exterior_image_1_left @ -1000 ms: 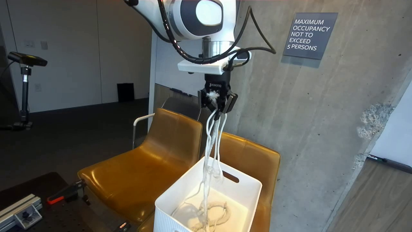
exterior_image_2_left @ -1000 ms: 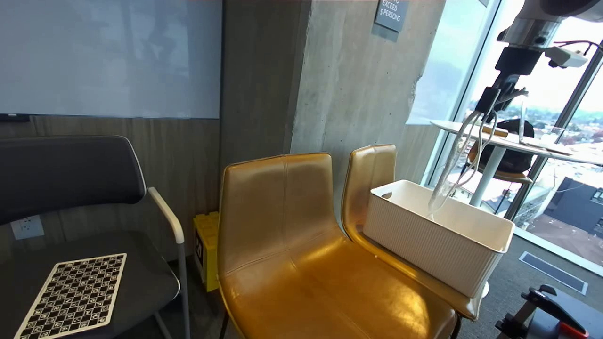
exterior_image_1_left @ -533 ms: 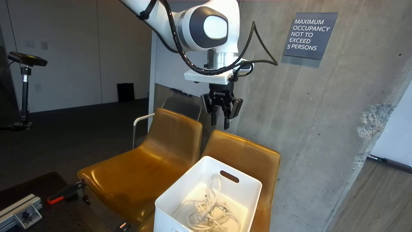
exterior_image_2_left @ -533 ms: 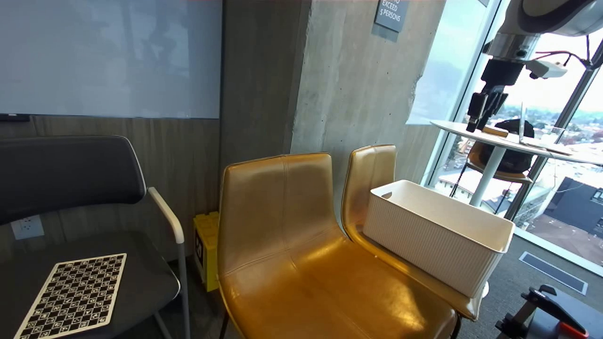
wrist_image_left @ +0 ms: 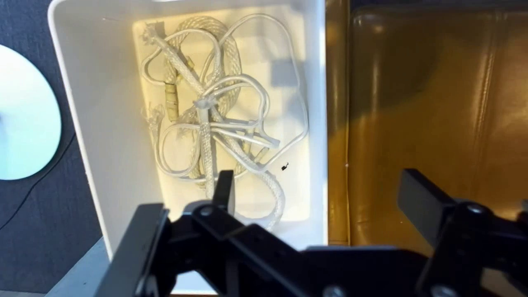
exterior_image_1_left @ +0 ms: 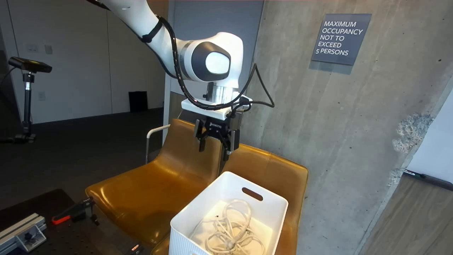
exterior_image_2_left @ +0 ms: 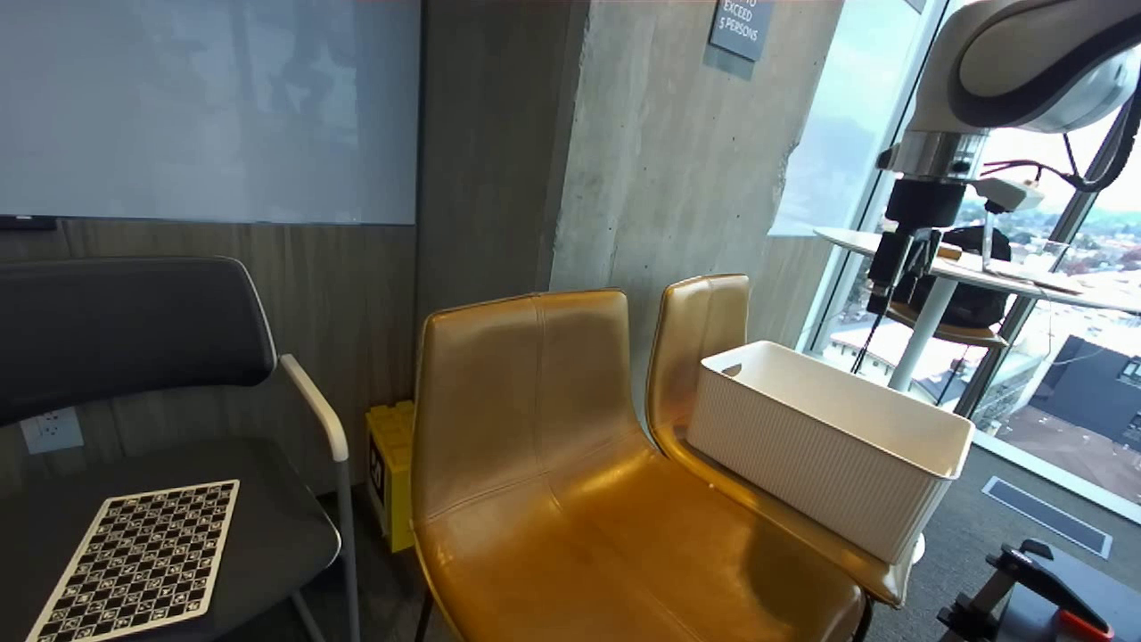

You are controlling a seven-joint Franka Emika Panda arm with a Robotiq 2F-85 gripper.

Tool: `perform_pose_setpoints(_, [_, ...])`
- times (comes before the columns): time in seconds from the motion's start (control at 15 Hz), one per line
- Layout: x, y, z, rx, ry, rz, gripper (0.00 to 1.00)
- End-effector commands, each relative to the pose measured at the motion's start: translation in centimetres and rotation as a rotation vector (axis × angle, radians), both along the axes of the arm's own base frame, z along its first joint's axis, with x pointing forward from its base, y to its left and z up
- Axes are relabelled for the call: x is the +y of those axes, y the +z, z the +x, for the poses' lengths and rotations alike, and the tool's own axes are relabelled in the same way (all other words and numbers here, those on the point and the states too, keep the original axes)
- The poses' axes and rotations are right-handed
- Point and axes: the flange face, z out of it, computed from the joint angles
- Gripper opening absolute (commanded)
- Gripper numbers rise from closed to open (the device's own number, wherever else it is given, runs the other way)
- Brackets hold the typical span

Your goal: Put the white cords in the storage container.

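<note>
The white cords [wrist_image_left: 205, 148] lie in a loose tangle on the floor of the storage container [wrist_image_left: 97, 82], with every visible loop inside its walls. An exterior view also shows these cords [exterior_image_1_left: 230, 244] through the bin's top; in the other angle the ribbed side of the container [exterior_image_2_left: 802, 455] hides them. My gripper [exterior_image_1_left: 213, 152] hangs above the bin's back corner, apart from bin and cords. Wrist view: the gripper [wrist_image_left: 317, 181] is spread wide with nothing between its fingers, one over the bin and one over the tan seat beside it.
The container rests on a tan chair [exterior_image_2_left: 704, 321], with another tan chair [exterior_image_2_left: 660, 553] beside it. A black chair [exterior_image_2_left: 134, 330] bears a patterned board [exterior_image_2_left: 143, 562]. A clamp [exterior_image_1_left: 72, 212] sits at a dark table's edge. A concrete wall [exterior_image_1_left: 354, 141] rises behind.
The gripper has gone from shut on the hanging cords to open. The cords dropped into the container and settled. The arm then came lower, shifting left in both exterior views.
</note>
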Motion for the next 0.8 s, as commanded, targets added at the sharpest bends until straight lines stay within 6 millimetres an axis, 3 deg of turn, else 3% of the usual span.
perform_pose_setpoints(0.0, [4.2, -1.7, -1.7, 0.018, 0.044, 0.069, 1.00])
perform_pose_setpoints(0.07, [5.4, -2.1, -1.9, 0.024, 0.048, 0.076, 1.00])
perform_pose_setpoints(0.13, [3.7, -2.5, -0.8, 0.045, 0.038, 0.049, 1.00])
perform_pose_setpoints(0.27, [4.6, -3.0, -0.9, 0.055, 0.048, 0.052, 1.00])
perform_pose_setpoints(0.73, [3.8, -2.9, -0.9, 0.052, 0.037, 0.050, 1.00])
